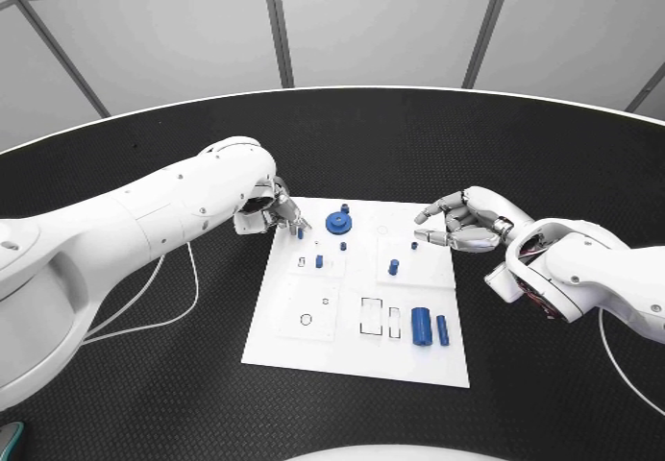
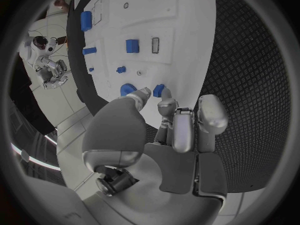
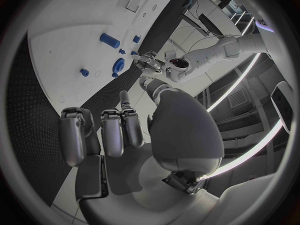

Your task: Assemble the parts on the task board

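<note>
Task board [image 1: 363, 360], the white plate, lies in the middle of the black worktop [image 1: 166, 384], and my work on it is at its far left corner. There my left robot hand [image 1: 273, 213] has its fingers still parted around a small blue peg [image 1: 300, 231]. In the left wrist view the peg [image 2: 159, 90] sits between my fingertips [image 2: 166, 105] right at the plate's edge, and I take it as not yet pinched, though whether it is already down in a seat I cannot tell. Just beside it stands a round blue knob [image 1: 338, 223], and further in are other small blue parts, with two long blue bars [image 1: 430, 327] lying near the plate's near right corner beside outlined slots [image 1: 372, 316].

My right robot hand [image 1: 464, 223] hovers over the far right edge of the board, fingers curled loosely and apart, holding nothing; a small blue stud [image 1: 414, 219] is near its fingertips.

I judge the step in hand to be picking up this peg, with most of the assembly not yet done: several recesses are unfilled. The next move calls for closing my fingers on the peg and lifting it without brushing the knob next door.
</note>
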You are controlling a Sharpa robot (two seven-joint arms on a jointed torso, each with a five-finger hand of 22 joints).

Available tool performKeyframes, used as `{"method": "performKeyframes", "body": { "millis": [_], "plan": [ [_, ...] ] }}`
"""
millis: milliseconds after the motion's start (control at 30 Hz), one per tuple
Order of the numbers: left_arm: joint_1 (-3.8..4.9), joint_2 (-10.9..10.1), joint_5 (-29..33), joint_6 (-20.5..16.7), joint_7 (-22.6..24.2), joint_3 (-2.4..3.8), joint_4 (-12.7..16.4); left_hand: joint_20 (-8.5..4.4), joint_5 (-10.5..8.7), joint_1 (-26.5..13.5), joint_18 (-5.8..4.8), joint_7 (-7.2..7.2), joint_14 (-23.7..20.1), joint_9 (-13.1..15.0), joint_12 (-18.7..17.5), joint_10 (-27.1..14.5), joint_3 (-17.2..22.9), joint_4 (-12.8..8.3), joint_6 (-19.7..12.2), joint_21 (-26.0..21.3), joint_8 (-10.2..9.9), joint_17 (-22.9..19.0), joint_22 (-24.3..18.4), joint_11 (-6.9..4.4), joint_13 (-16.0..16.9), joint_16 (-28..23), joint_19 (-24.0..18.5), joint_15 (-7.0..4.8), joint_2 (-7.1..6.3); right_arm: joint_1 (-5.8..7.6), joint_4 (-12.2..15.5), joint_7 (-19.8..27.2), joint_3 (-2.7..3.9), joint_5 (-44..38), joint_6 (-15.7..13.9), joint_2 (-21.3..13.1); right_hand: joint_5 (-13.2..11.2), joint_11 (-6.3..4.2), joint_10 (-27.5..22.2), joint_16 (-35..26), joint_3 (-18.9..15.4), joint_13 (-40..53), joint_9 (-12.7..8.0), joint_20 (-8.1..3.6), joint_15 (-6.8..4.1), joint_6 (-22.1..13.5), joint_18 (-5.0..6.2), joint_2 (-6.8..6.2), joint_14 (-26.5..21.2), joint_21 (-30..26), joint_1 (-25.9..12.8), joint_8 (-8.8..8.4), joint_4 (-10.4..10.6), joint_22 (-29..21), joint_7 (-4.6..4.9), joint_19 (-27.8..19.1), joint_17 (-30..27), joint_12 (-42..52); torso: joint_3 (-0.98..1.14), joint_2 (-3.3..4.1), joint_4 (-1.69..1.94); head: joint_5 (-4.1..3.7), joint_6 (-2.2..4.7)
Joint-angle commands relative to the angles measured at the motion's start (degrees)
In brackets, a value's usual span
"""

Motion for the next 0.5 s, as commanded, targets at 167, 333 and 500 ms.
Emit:
{"method": "performKeyframes", "body": {
  "millis": [167, 333, 500],
  "plan": [
    [-0.01, 0.02, 0.08, 0.58, 0.1, 0.0, -0.22, 0.04, -0.05, 3.48, -0.2, -0.14, 2.94, -0.24, -0.1, -0.68, 3.24, -0.37, -0.74, -0.26, -0.56, 2.25, -0.01, -0.13, -0.17, -0.32, -0.33, 0.24, 1.84, 0.0, 0.0, -0.01, 0.0, 0.0, 0.03, 0.01, 0.35, -0.46, 2.35, -0.03, -0.17, 10.86, 0.01, -0.3, -0.35, -0.04, 0.89, 0.47, 4.6, -0.15, -0.05, 0.09, 0.07, 7.58, 0.04, 2.65, 8.51, 0.01, 0.01, 0.0, -0.02, 0.01, -0.19],
    [-0.01, 0.05, 0.1, 0.8, 0.25, 0.0, -0.36, -0.01, -0.03, 5.84, -0.19, -0.21, 2.94, -0.34, -0.26, -0.92, 6.73, -0.59, -0.93, -0.31, -0.63, 2.24, -0.06, -0.21, -0.42, -0.34, -0.42, 0.17, 2.08, 0.0, 0.02, -0.02, 0.0, 0.0, 0.03, 0.0, 0.35, -0.46, 2.35, -0.03, -0.17, 10.86, 0.01, -0.3, -0.35, -0.04, 0.89, 0.47, 4.6, -0.15, -0.05, 0.09, 0.07, 7.58, 0.04, 2.65, 8.51, 0.01, 0.01, -0.01, -0.05, -0.04, -0.21],
    [-0.01, 0.09, 0.81, 0.93, 0.42, -0.01, -0.55, -0.04, -0.06, 7.98, -0.16, -0.17, 2.93, -0.15, -0.52, -1.19, 13.38, -1.85, -1.61, -0.4, -0.31, 2.22, -0.21, -0.2, -0.78, -0.37, -0.55, 0.16, 1.65, 0.01, 0.03, -0.02, 0.0, 0.0, 0.05, -0.02, 0.37, -0.48, 2.39, -0.02, -0.16, 10.89, 0.01, -0.31, -0.36, -0.01, 0.9, 0.52, 4.61, -0.18, -0.04, 0.17, 0.06, 7.55, 0.02, 2.64, 8.55, 0.06, 0.02, -0.02, -0.01, -0.11, -0.3]
  ]
}}
